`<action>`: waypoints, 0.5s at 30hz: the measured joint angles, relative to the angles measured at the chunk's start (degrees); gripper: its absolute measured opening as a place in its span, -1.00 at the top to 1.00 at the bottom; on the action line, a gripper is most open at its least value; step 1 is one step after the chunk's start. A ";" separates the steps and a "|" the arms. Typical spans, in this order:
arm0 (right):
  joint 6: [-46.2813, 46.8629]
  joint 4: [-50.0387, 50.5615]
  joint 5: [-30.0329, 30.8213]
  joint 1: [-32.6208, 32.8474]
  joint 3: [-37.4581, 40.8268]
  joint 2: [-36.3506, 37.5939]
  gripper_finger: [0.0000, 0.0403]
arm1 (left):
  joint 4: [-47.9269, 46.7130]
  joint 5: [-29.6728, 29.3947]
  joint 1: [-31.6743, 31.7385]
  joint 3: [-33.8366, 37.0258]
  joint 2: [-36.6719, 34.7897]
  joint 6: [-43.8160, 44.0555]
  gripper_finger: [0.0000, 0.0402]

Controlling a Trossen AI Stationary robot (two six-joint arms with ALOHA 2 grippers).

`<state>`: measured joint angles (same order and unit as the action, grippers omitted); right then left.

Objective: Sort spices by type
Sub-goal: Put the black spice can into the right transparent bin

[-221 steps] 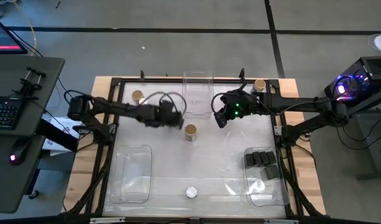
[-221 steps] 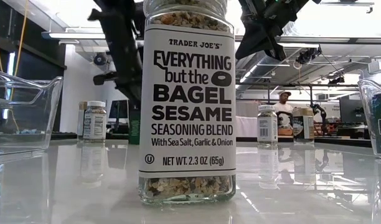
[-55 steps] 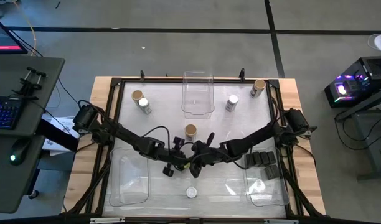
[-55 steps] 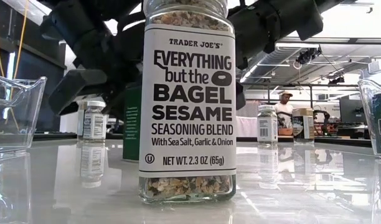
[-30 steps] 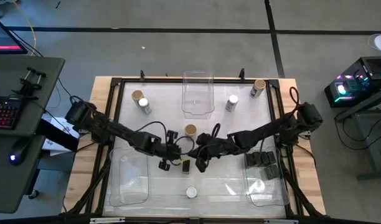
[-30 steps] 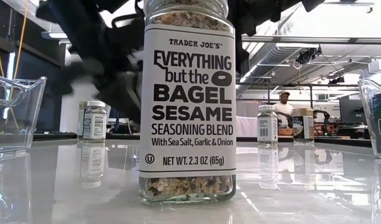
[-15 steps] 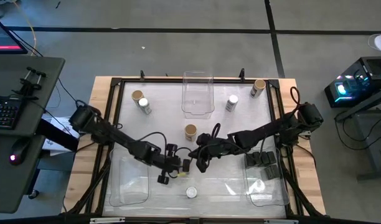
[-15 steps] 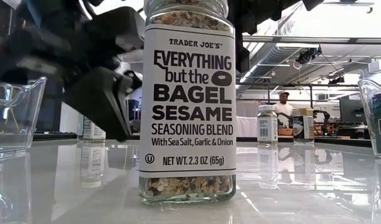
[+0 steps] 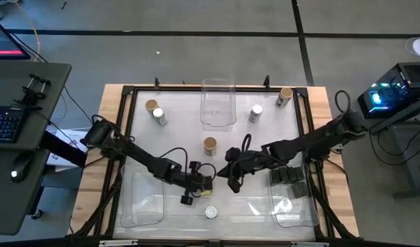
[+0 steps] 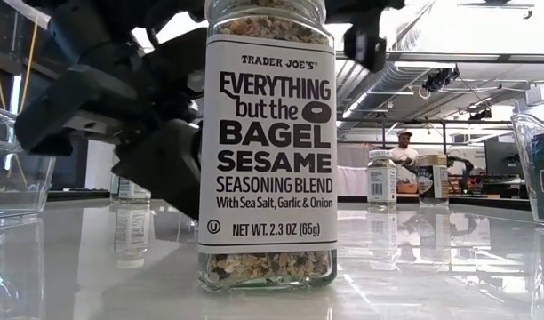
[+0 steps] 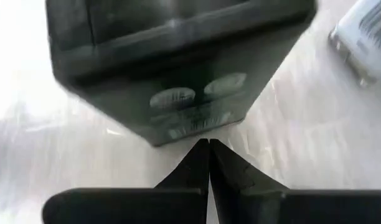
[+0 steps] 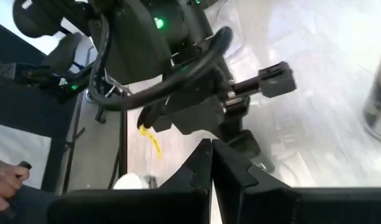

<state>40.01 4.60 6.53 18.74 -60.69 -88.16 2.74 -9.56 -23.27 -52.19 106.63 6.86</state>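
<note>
- Left tool (image 9: 204,184) low over worktop (image 9: 254,195), fingers closed, tips against black box (image 11: 178,68).
- Right tool (image 9: 232,185) just beside it, closed, empty.
- White-lidded jar (image 9: 211,212) near.

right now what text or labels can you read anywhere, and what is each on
All on the front jar in the low view:
"TRADER JOE'S"
"EVERYTHING but the BAGEL SESAME"
"SEASONING BLEND"
"With Sea Salt, Garlic & Onion"
"NET WT. 2.3 OZ (65g)"
A circled "U" stands beside the net weight.
Too small to read: labels on the far jars.
Too blurred to read: print on the black box in the left wrist view.
</note>
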 joint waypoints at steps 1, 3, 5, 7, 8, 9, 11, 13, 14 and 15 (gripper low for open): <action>0.22 1.30 0.40 0.30 0.00 0.89 0.99 | 0.69 -0.02 0.02 -0.42 0.38 -0.18 1.00; 1.34 3.15 0.69 0.62 0.00 2.09 0.99 | 1.56 -0.15 0.27 -1.24 0.97 -1.64 1.00; 2.68 5.23 0.81 1.13 0.00 2.79 0.99 | 2.16 -0.20 0.61 -2.80 2.03 -3.16 1.00; 3.59 5.59 0.96 1.35 0.00 2.95 0.99 | 2.46 -0.41 1.15 -4.58 3.22 -4.67 1.00; 3.93 5.89 0.96 1.63 0.00 2.99 0.99 | 2.58 -0.48 1.45 -5.85 4.15 -5.36 1.00; 4.36 6.12 0.98 1.84 0.00 2.99 0.99 | 3.07 -0.44 1.71 -7.17 5.08 -5.88 1.00; 5.22 6.41 1.01 2.05 0.00 2.99 0.99 | 2.88 -0.39 2.22 -9.66 6.84 -7.10 1.00; 6.16 6.96 1.15 2.42 0.00 2.99 0.99 | 3.10 0.06 2.73 -12.51 8.66 -8.95 1.00; 6.38 7.26 1.22 2.44 0.00 2.99 0.99 | 2.74 0.06 2.87 -13.29 8.99 -9.74 1.00; 6.51 7.24 1.36 2.66 0.00 2.99 0.99 | 1.76 0.13 3.13 -14.06 9.40 -10.36 1.00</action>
<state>46.52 11.85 7.88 21.41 -60.69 -85.17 4.50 -9.44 -20.14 -66.25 116.03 -3.50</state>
